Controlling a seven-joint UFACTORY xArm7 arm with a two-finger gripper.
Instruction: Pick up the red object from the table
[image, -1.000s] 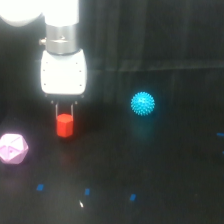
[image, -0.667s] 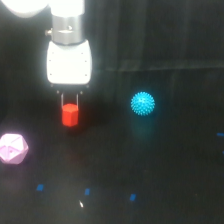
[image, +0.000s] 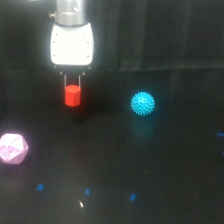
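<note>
The red object (image: 72, 95), a small faceted red-orange block, hangs above the black table (image: 165, 165) in the upper left of the exterior view. My gripper (image: 73, 88) is shut on it from above, its thin fingers running down both sides of the block. The white gripper body (image: 72, 44) sits directly over it. A faint dark shadow lies on the table just below the block.
A spiky cyan ball (image: 143, 103) rests to the exterior view's right of the block. A pink polyhedron (image: 12, 148) lies at the left edge. Small blue marks (image: 87, 191) dot the table near the front.
The gripper has risen and shifted slightly to the exterior view's right, carrying the red object up off the table. The ball and the polyhedron have stayed put.
</note>
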